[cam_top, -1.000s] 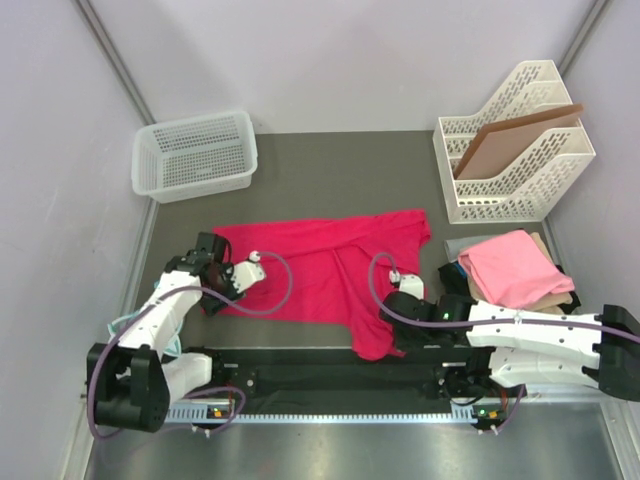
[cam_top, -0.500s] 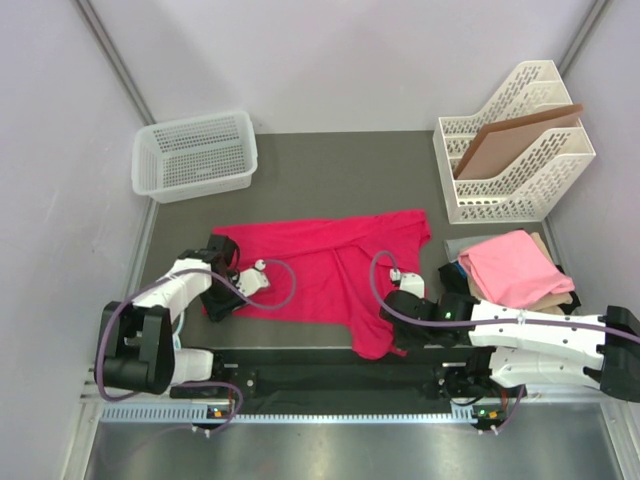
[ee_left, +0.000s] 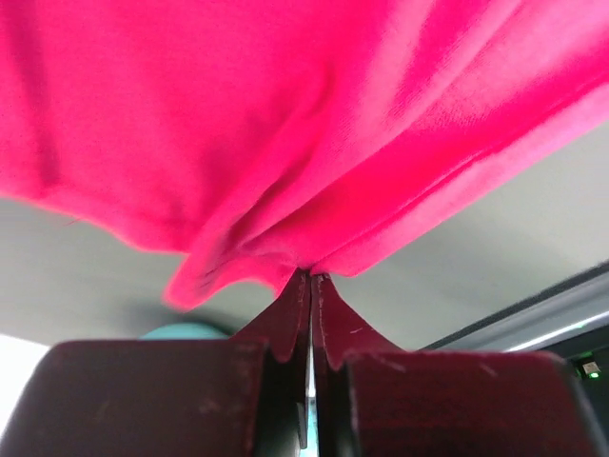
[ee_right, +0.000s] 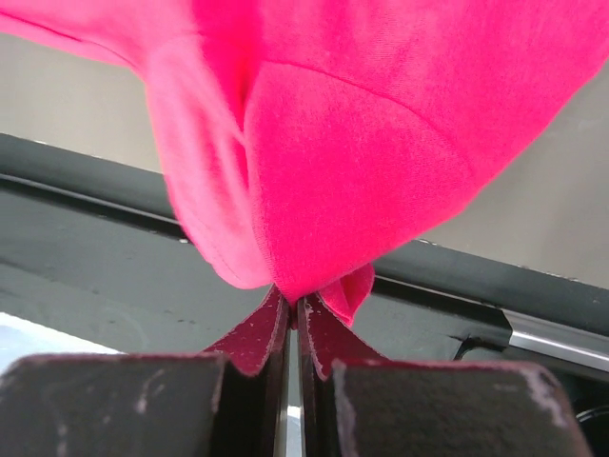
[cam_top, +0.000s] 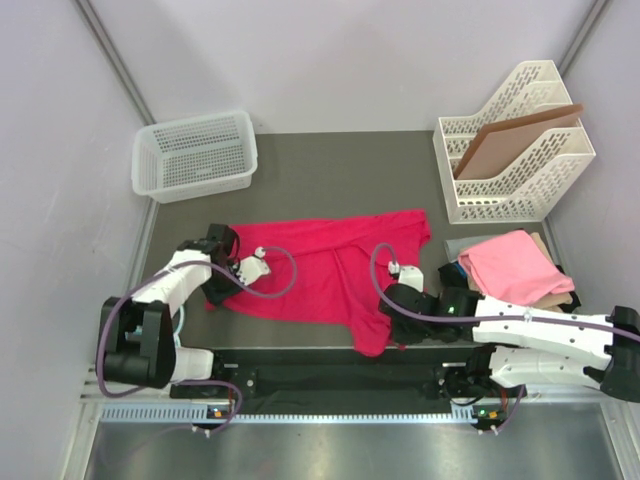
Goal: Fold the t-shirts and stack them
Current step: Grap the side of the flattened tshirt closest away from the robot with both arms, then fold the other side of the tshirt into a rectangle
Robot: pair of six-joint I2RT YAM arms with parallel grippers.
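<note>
Centrally, t-shirt [cam_top: 322,262]; grey table [cam_top: 330,170], lilac walls [cam_top: 350,60].

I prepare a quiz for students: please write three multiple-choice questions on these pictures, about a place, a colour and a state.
1. Where stands the white basket? A) far left B) far right C) near edge
2. Colour of the top shirt in the right-hand pile? A) green B) light pink C) white
3. The left pincer is: A) open B) hidden C) shut on the red shirt
Answers: 1A, the top view shows it far left; 2B, pink cloth lies uppermost; 3C, its tips pinch red cloth.
</note>
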